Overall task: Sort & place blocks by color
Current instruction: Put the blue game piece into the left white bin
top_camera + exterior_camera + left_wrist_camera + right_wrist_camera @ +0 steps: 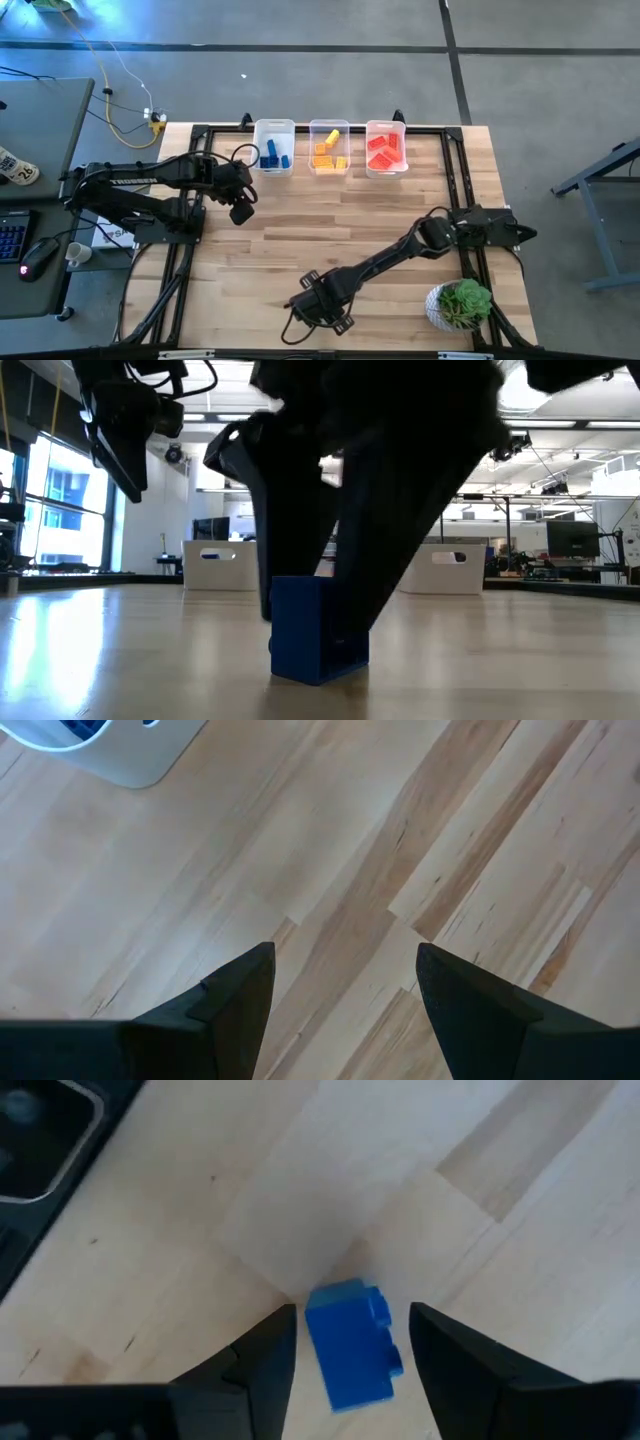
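Blue block [352,1345] — right gripper [352,1342] astride, low

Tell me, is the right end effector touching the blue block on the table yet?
Apart. The right wrist view shows the blue block between the right end effector's open fingers, with strips of bare wood visible on both sides of it.

Both arms matte black, jointed; left arm [150,183] carries white lettering; looped black cables; fingers [235,1005] dark, wedge-shaped.
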Robot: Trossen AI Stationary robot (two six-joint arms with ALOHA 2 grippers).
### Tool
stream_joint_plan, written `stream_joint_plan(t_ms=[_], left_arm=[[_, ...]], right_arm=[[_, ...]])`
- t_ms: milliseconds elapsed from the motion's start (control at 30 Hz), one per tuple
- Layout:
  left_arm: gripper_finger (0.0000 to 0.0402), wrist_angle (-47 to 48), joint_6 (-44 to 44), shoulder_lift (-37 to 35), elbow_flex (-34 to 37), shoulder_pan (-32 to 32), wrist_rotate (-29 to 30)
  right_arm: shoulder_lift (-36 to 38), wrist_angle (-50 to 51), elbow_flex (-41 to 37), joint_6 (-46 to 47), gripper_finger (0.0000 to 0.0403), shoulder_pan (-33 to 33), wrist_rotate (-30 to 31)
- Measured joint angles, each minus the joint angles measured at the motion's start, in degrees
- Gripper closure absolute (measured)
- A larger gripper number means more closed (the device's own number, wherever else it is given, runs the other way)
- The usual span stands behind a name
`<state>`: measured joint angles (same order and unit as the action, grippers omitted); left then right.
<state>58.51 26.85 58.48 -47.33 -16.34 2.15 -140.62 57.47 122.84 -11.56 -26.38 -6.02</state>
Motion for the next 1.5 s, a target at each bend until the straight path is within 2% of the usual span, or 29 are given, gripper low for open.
stream_joint_plan(t_ms=[133, 367, 700, 1067, 1200, 1500], left_arm=[[0.017, 0.04, -0.93, 0.0, 0.0, 0.0, 0.0], [0.017, 0.35, -4.24, 0.0, 0.0, 0.0, 0.09], [0.017, 0.43, -11.35, 0.0, 0.0, -2.03, 8.31], [0.017, 0.41, -22.03, 0.02, 0.0, -10.74, 10.71], [0.017, 0.38, -24.5, 0.0, 0.0, -15.01, 10.75], [0.017, -3.21, -27.63, 0.02, 0.0, -22.83, 10.51]], right_arm=[[-0.66, 0.27, -0.03, 0.73, 0.0249, 0.22, 0.46], [-0.53, 0.09, 0.0, 5.07, 0.0338, 1.04, -0.14], [-0.5, 1.28, 2.43, 16.73, 0.0339, 5.87, 0.74], [-0.5, 3.24, 12.15, 24.47, 0.0339, 14.28, 11.77], [0.93, 1.65, 11.43, 26.89, 0.0339, 18.1, 14.16], [1.63, -2.94, 11.39, 22.37, 0.0339, 26.71, 16.11]])
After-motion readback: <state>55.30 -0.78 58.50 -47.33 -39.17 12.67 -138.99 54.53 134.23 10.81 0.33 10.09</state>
